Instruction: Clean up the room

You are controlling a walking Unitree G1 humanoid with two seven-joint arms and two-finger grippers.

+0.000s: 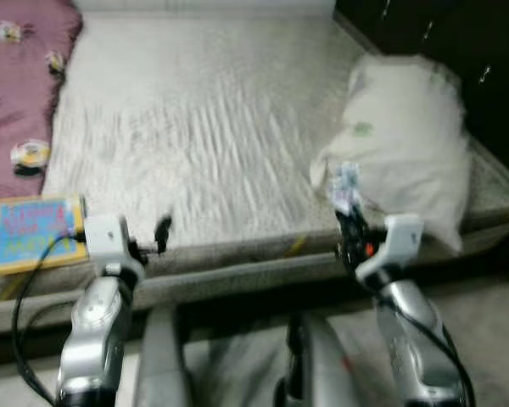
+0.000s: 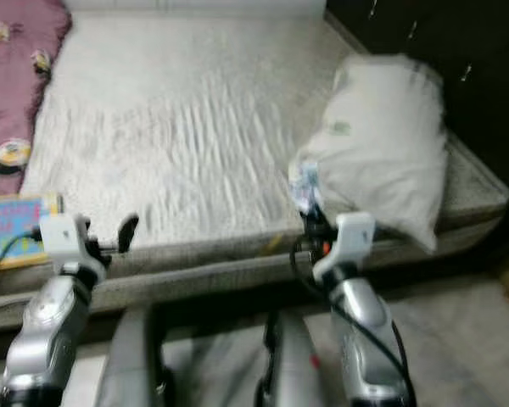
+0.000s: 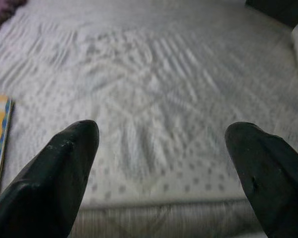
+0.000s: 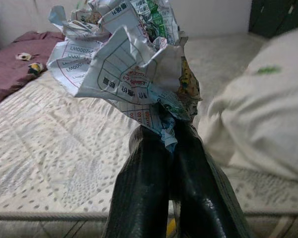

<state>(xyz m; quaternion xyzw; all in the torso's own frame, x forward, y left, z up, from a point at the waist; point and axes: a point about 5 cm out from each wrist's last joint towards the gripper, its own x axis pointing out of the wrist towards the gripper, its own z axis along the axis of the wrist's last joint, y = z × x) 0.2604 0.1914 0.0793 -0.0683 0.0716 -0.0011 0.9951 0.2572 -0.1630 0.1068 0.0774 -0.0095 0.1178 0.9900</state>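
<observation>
A wide bed (image 1: 212,127) with a pale, dotted and rumpled cover lies before the robot, its near edge running across the head views. No containers appear; the things lie loose on the bed. A white pillow (image 1: 403,144) sits on the right side of the bed near its near right corner, and a maroon blanket (image 1: 17,85) with small printed figures covers the far left side. A yellow and blue book (image 1: 32,231) lies flat at the near left edge, just near of the blanket. The right hand (image 4: 171,134) is raised above the bed's near edge, just in front of the pillow, its two black fingers (image 4: 144,183) pressed together and pinching a crumpled wad of printed paper (image 4: 124,54) that stands up above the fingertips; in the head view the paper (image 1: 346,188) shows against the pillow's near left side. The left hand (image 3: 161,148) is held out level over the near edge of the bed, right of the book, with its fingers (image 3: 59,173) spread wide and nothing between them.
</observation>
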